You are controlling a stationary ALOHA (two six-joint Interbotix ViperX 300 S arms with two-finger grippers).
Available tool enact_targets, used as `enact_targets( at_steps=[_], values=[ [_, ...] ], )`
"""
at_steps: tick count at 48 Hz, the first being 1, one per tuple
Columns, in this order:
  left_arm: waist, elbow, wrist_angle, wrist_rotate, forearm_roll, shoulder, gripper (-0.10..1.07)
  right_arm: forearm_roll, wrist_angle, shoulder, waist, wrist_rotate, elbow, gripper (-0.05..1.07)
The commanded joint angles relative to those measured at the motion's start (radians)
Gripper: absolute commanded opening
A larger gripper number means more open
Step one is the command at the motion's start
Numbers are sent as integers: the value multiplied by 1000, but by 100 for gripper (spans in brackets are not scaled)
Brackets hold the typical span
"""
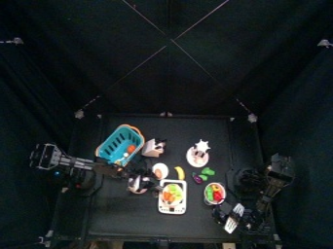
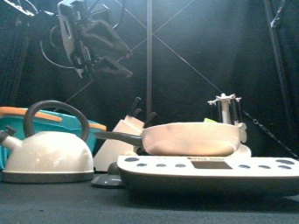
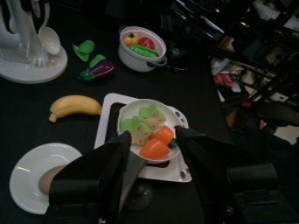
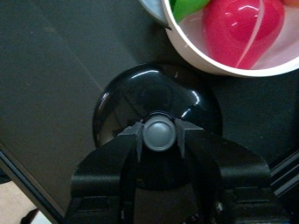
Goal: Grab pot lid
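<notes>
On toy cooktop, frying pan of vegetables, white pot [image 3: 142,45] with toy food.

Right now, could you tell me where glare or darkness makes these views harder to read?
Right wrist view: a soft sheen on the black pot lid, its knob clear. Front view: a bright vertical streak on the curtain, arms dim. Top view: table small amid darkness.
</notes>
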Motion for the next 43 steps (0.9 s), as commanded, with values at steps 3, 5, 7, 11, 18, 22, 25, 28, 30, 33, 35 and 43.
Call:
enact_targets(
  at_steps=[3,5,7,11,18,22,25,28,30,33,35,43],
  values=[
    [0,-8,-12,0,-18,-11,83,-5,0,-23,-2,0,-5,63],
    [0,-8,-12,2,-20,-11,83,-6,3,-23,-3,0,-6,61],
    [0,-8,-12,2,-20,-11,83,-6,8,-29,-3,-2,-6,58],
    [2,-9,-12,2,-20,-11,83,-11,15,-52,-12,-9,-11,56],
    [3,-8,-12,2,-20,-11,83,-40,25,-106,-25,-34,-18,56],
    [2,-8,-14,0,-20,-11,83,-63,41,-130,-31,-44,-17,56],
    [2,-6,-14,0,-20,-9,83,-75,51,-141,-37,-48,-17,56],
    [0,-5,-12,0,-20,-9,83,-91,51,-146,-44,-51,-20,56],
    [0,-3,-14,0,-23,-9,83,-107,51,-150,-46,-51,-25,56],
    [-3,-2,-12,0,-25,-9,83,-137,51,-156,-49,-52,-32,56],
    [-3,2,-12,0,-31,-9,83,-160,51,-163,-52,-54,-35,56],
    [-3,11,-14,2,-61,-15,83,-238,51,-195,-61,-54,-38,56]
  ],
)
